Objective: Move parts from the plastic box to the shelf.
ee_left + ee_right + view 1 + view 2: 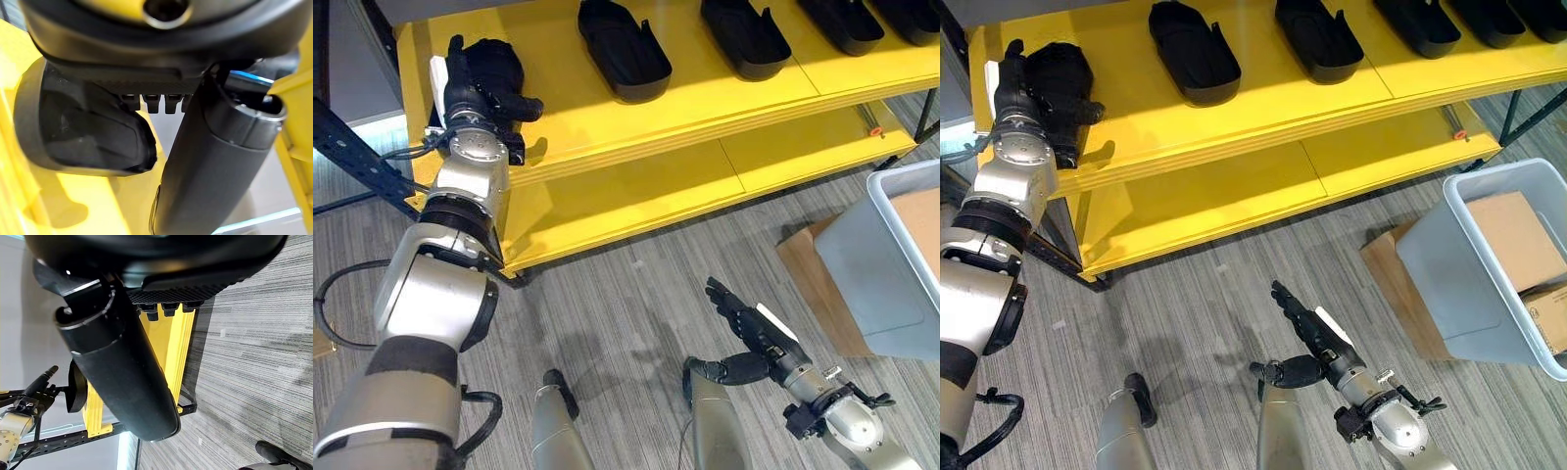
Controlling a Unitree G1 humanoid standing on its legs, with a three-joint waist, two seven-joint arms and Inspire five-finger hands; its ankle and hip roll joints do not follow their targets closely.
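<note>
Left hand (pixel 475 83) open, by black moulded plastic part (pixel 497 67) on yellow shelf (pixel 636 127) (near edge). Right hand (pixel 749 328) released.

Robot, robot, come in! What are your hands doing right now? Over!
Left hand open, by a black part at the yellow shelf's end. Right hand open, empty, above the floor. Plastic box at right. Nothing in the way.
</note>
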